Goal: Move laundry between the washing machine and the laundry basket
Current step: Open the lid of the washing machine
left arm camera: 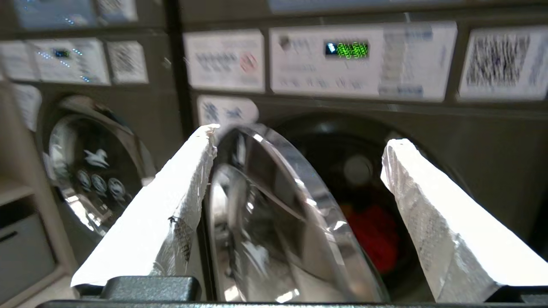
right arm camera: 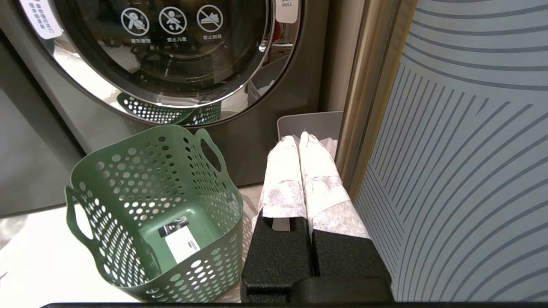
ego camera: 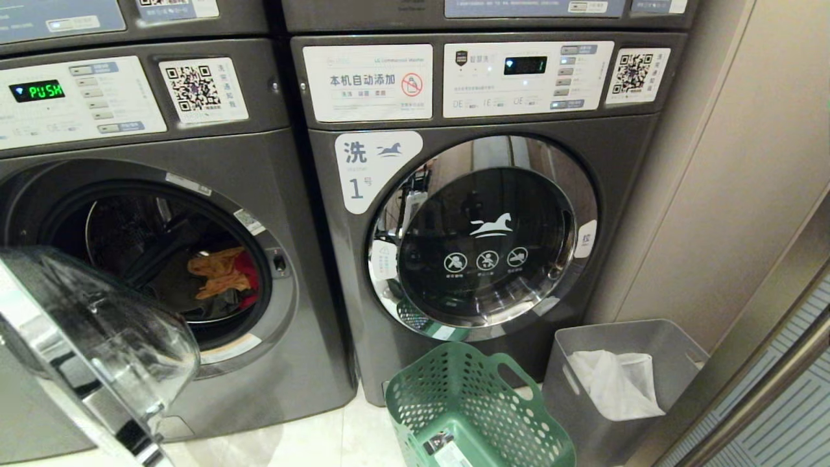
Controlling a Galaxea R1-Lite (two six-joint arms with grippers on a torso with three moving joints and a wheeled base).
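Jaws of my left gripper [left arm camera: 299,171] stand wide apart and hold nothing; its two white-wrapped fingers [left arm camera: 171,205] frame the swung-open, chrome-rimmed round glass door [left arm camera: 274,222] of the dark grey front-loading washing machine [ego camera: 194,162], whose display shows a green "PUSH". Jaws of my right gripper [right arm camera: 299,141] are pressed together, empty, and this arm sits parked low beside a pale blue striped panel [right arm camera: 462,149].

Inside the open drum I see the laundry [ego camera: 224,275]: a mustard-orange cloth lies on top, a bright red-pink cloth shows just behind it toward the drum's right side, and a dark garment sits below them. All three rest in the lower part of the drum, none of it outside the opening.

Next to it on the right stands a like dark grey washer labelled 1 [ego camera: 480,194], with its door shut. On the floor before that washer stands the green plastic laundry basket with round holes and oval handle cutouts [ego camera: 467,402]; I see only a white label on its bottom. Just beside it, toward the wall, stands a grey solid-sided bin [ego camera: 616,337] holding a white plastic bag [ego camera: 613,383].
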